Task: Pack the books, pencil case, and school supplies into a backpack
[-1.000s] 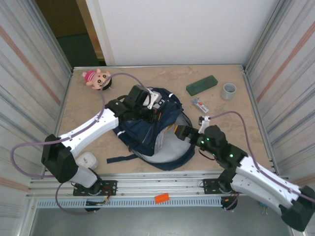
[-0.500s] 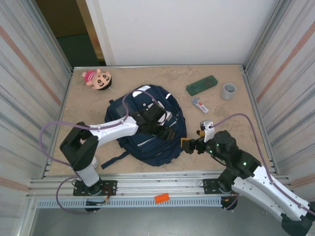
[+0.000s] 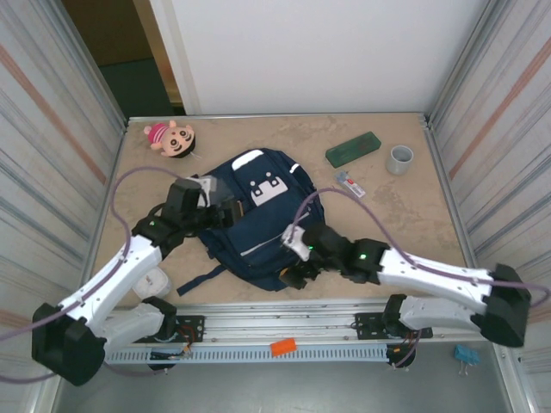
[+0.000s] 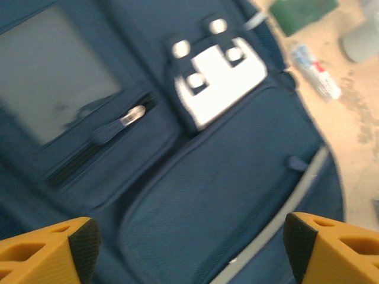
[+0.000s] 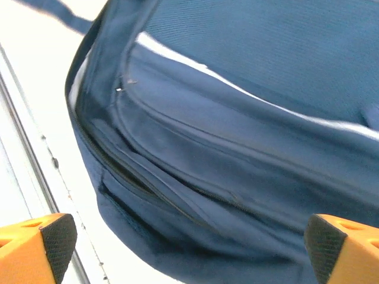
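Navy blue fabric backpack (image 3: pixel 250 228) with white patches lay flat, front up, on the middle of the tan surface (image 3: pixel 422 198). Left jaws stood spread above its left side, gripping nothing. Right jaws, equally spread, hung at its near edge. Slim dark green pencil case (image 3: pixel 353 148) lay beyond, well apart.

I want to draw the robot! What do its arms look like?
The left arm and right arm have white shells with chunky black joints. A pale purple cable loops along each. The left tool has orange fingers with black pads.
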`<act>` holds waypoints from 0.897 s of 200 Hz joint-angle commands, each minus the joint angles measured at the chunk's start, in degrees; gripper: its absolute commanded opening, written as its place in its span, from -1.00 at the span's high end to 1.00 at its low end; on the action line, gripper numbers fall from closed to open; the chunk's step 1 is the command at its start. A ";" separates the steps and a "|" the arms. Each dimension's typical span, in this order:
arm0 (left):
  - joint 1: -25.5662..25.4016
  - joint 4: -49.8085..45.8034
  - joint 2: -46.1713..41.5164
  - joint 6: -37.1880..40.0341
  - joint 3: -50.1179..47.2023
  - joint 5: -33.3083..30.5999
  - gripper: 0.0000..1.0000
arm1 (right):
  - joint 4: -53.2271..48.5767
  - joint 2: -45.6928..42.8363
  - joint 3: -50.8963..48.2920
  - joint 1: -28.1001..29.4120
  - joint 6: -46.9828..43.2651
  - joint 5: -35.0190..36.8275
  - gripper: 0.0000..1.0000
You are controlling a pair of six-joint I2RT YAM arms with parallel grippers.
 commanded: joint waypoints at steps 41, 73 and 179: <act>7.12 -3.12 -4.86 -2.07 -5.76 4.00 -0.67 | 7.54 22.63 4.83 2.06 -18.16 10.86 -0.97; 7.71 -2.78 -3.76 -2.56 -6.31 3.40 -0.66 | 9.45 25.63 4.50 1.32 -19.45 13.67 -0.30; 8.99 -0.36 -3.73 -3.76 -5.18 1.92 -0.64 | -6.32 5.49 13.78 -16.62 -20.48 -15.38 1.00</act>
